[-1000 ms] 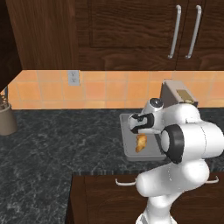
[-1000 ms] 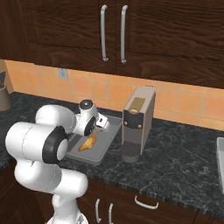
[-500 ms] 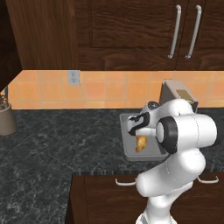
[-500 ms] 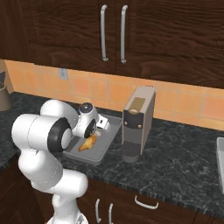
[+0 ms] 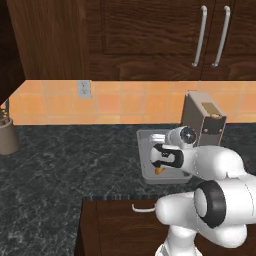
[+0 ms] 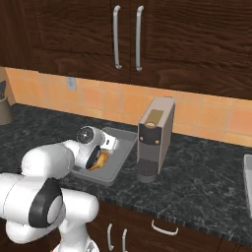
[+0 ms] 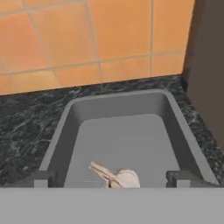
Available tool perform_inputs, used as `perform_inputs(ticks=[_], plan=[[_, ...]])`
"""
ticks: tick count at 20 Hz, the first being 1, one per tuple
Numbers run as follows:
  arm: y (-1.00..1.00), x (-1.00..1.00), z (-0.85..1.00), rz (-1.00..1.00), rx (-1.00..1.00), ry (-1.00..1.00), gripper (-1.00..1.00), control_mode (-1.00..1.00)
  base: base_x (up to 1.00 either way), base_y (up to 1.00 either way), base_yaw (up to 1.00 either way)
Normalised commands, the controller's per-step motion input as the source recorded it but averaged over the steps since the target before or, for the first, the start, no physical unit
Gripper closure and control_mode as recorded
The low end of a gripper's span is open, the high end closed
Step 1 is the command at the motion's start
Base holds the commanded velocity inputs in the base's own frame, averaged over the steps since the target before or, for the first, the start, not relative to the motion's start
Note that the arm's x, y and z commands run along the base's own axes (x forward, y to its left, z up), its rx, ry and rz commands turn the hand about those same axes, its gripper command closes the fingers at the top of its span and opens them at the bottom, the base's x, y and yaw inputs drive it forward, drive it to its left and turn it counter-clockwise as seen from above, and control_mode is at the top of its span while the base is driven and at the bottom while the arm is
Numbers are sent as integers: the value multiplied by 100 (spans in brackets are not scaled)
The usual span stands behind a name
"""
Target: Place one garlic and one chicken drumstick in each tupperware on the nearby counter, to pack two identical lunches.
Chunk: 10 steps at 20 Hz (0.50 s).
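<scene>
A grey tupperware point(image 5: 145, 142) point(image 6: 123, 147) point(image 7: 122, 131) sits on the dark counter point(image 5: 75, 160), just left of a coffee machine. An off-white garlic point(image 7: 123, 177) lies on the box floor around its middle. A golden-brown chicken drumstick point(image 5: 159, 170) point(image 6: 102, 158) lies in the same box, partly hidden by my hand. My gripper point(image 7: 111, 180) point(image 5: 159, 159) point(image 6: 97, 155) hangs over the middle of the box, open. Its fingertips point(image 7: 41, 178) stand wide apart on either side of the garlic without touching it.
A tall grey coffee machine point(image 5: 202, 120) point(image 6: 155, 138) stands close against the box's right side. An orange tiled wall point(image 7: 87, 39) rises right behind the box. A utensil pot point(image 5: 7, 135) stands at the far left. Dark cupboards point(image 6: 128, 39) hang overhead.
The jaws have spread wide. My elbow has dropped lower while the hand stays over the tupperware. The drumstick lies where it was.
</scene>
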Motion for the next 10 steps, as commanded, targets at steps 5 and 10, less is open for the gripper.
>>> perform_inputs(ticks=[5,10], plan=[[-1,-95,100,0,0,-15,-100,-100,0,0,0],[-5,-100,21,0,0,11,-100,-100,0,0,0]])
